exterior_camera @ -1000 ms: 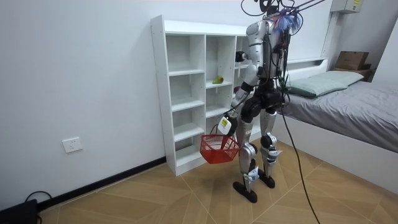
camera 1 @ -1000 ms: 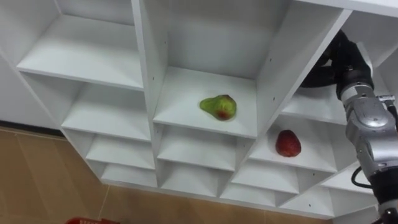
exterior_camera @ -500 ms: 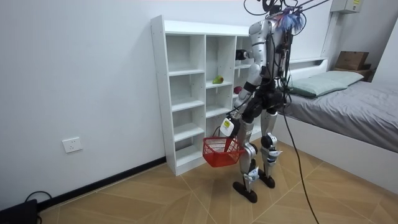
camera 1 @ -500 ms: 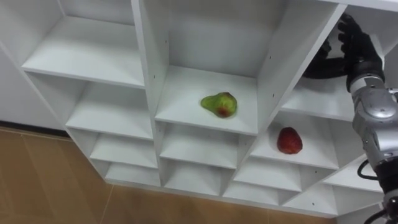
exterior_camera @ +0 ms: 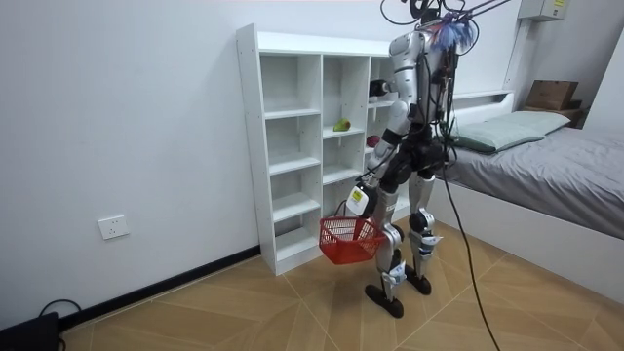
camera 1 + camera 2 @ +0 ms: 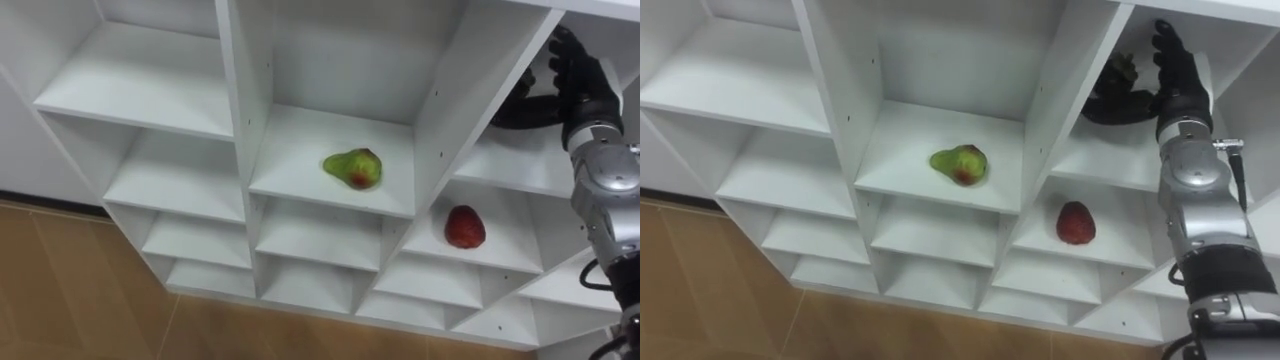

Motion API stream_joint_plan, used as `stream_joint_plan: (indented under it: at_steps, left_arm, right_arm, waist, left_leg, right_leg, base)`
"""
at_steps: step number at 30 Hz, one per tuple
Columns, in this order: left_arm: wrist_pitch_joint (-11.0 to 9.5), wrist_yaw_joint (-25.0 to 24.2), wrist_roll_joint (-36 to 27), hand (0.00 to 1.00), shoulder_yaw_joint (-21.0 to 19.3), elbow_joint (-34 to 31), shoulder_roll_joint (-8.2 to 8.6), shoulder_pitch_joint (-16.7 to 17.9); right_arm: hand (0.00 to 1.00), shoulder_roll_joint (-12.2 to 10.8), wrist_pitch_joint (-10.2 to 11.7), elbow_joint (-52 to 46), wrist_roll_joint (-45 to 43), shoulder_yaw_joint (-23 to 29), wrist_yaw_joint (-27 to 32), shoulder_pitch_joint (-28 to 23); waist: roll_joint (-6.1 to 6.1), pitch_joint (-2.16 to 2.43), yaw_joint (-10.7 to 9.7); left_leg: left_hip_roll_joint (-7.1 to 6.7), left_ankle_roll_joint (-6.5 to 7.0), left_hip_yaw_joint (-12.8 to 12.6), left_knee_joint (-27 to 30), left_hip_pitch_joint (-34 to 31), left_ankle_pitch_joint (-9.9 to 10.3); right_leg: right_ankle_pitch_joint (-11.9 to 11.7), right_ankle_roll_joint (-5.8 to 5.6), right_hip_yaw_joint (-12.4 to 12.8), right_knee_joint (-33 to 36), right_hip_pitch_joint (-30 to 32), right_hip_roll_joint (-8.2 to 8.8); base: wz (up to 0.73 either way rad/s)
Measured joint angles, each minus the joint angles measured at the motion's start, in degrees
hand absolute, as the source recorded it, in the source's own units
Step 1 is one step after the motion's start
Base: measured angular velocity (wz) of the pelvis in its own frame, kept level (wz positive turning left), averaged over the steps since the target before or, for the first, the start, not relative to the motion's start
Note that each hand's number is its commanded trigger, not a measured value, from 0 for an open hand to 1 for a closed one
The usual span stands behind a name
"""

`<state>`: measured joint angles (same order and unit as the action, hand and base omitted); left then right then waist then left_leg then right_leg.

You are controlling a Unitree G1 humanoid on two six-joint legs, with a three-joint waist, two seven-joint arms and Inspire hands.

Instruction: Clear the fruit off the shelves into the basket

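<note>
The right hand [image 6: 1168,85] sat spread wide inside the closet's [image 6: 1040,120] upper-right compartment. The left hand [image 5: 357,198] gripped a red basket [image 5: 349,239], lower centre.

Bed [image 5: 575,175] at room view's right; wall socket [image 5: 114,227] low left; wood floor [image 5: 244,312].

Right arm raised, right robot hand [image 6: 1168,72] up high, fingers extended, thumb spread. Left arm hangs down, left robot hand [image 5: 357,198] curled on basket [image 5: 349,240] handle.
</note>
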<state>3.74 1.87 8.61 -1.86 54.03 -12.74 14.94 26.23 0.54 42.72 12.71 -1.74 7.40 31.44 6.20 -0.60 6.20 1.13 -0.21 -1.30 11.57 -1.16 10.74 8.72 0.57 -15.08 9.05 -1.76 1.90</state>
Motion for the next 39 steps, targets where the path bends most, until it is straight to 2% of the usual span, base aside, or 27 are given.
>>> stream_joint_plan:
  at_steps: [13,24,29,35,39]
  left_arm:
    - [0.0,0.1,0.0,1.00,-0.2,0.1,-0.37,-0.6]
    - [0.0,-0.3,0.5,1.00,-0.1,-0.1,-1.47,-1.4]
    - [0.0,-0.9,1.2,1.00,-0.1,-0.2,-1.49,-1.9]
    - [0.0,-0.9,1.2,1.00,1.6,0.0,-1.95,-1.9]
    - [0.0,-0.9,1.2,1.00,2.1,0.2,-2.12,-1.9]
  right_arm:
    - [0.00,0.8,0.0,1.7,-0.3,0.0,0.0,1.1]
    - [0.00,1.4,0.1,3.3,0.0,-1.8,-0.1,1.8]
    - [0.00,1.7,-0.6,3.8,0.2,-2.4,-0.2,2.5]
    - [0.00,3.7,-0.8,6.3,0.2,-6.7,0.1,4.5]
    - [0.00,3.9,-1.2,8.0,0.2,-8.4,0.3,6.0]
  waist:
    - [0.11,-0.06,0.2]
    - [0.67,0.04,0.6]
    - [0.66,0.04,1.2]
    - [0.84,-0.07,1.4]
    - [1.09,-0.22,1.4]
  left_leg:
    - [-0.01,-0.01,0.1,0.1,-0.5,0.0]
    - [0.00,-0.01,0.7,1.3,-2.2,0.0]
    - [0.06,-0.03,0.7,1.2,-2.5,0.0]
    - [0.09,-0.06,0.7,1.3,-2.5,-0.2]
    - [0.08,-0.11,0.7,1.4,-2.6,-0.3]
  right_leg:
    - [0.0,0.00,-0.1,0.5,0.7,0.01]
    - [0.0,0.08,-0.8,0.7,1.5,0.07]
    - [-0.1,0.21,-0.9,0.8,1.8,0.06]
    - [-0.1,0.23,-0.9,1.6,2.2,0.16]
    - [-0.2,0.26,-0.9,1.6,2.2,0.17]
  base:
    - [0.00]
    - [0.02]
    - [0.00]
    - [0.00]
    - [0.00]
